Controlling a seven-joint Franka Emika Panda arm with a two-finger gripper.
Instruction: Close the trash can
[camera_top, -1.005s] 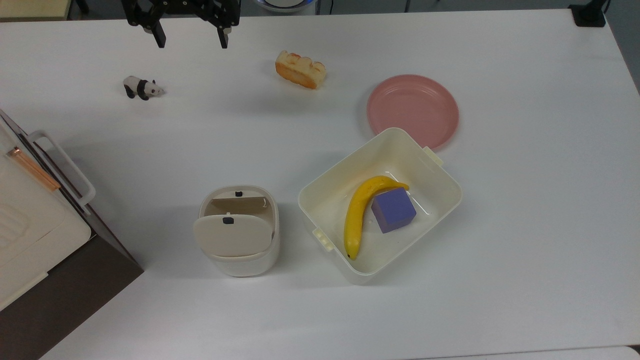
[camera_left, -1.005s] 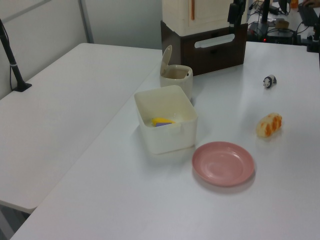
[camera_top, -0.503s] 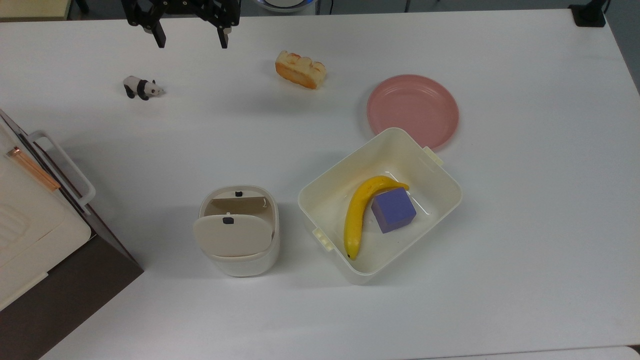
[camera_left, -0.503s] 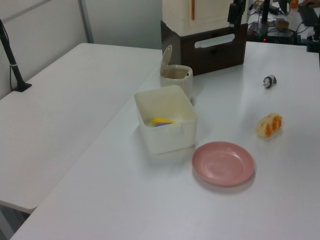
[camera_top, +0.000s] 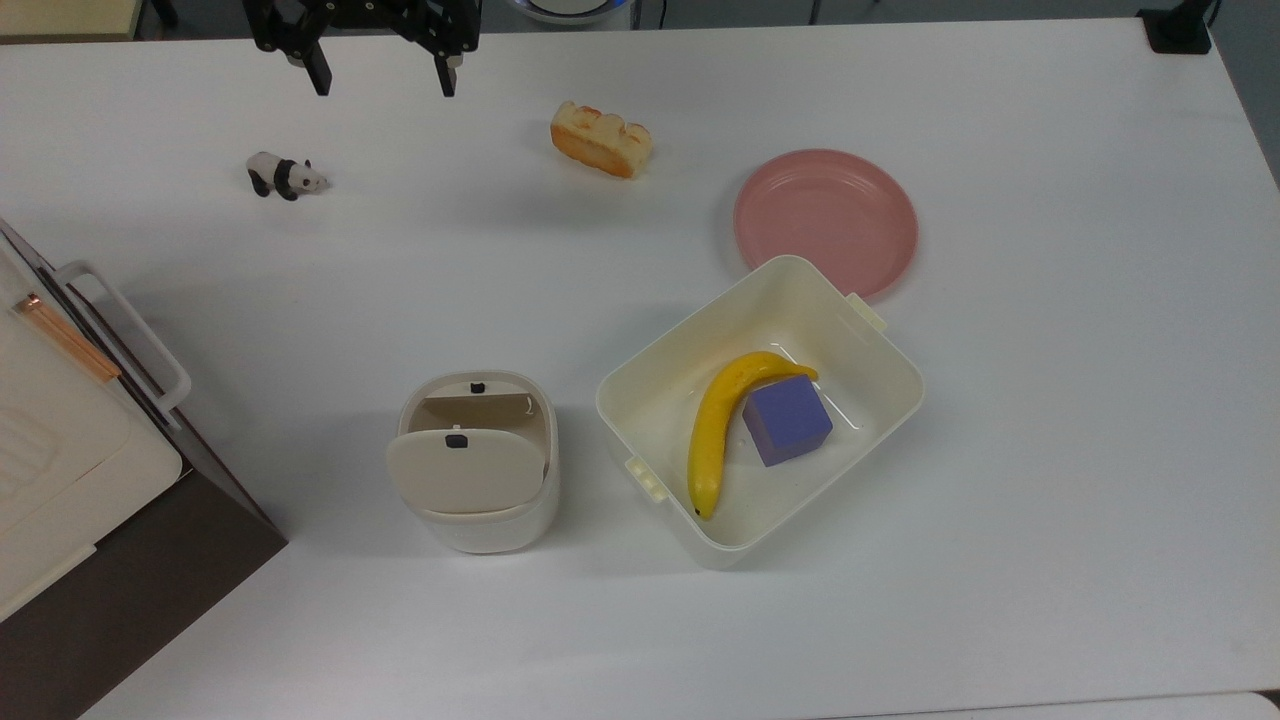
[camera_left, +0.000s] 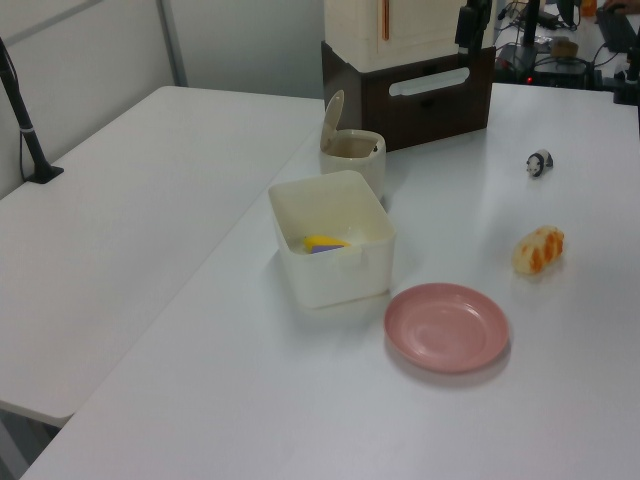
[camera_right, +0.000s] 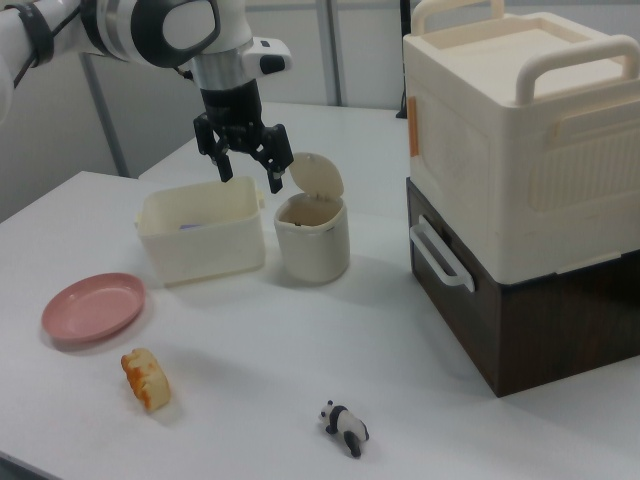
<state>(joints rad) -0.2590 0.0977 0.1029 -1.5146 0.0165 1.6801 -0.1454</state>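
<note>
Cream trash can (camera_top: 478, 462) lid stays raised.

White table (camera_top: 1050, 420) holds trash can (camera_top: 478, 462), tub (camera_top: 655, 395), plate (camera_top: 826, 221), perhaps bread (camera_top: 601, 139).

White Panda arm wearing a black claw

The arm (camera_right: 150, 30) is showing glossy white rounded shells, with dark grey rings banding its joints and a black strap circling the link at the right view's left edge. A white wrist section is carrying the claw (camera_right: 246, 158), which is presenting a black, angular body and two straight black fingers (camera_top: 319, 75) ending in squared tips.
</note>
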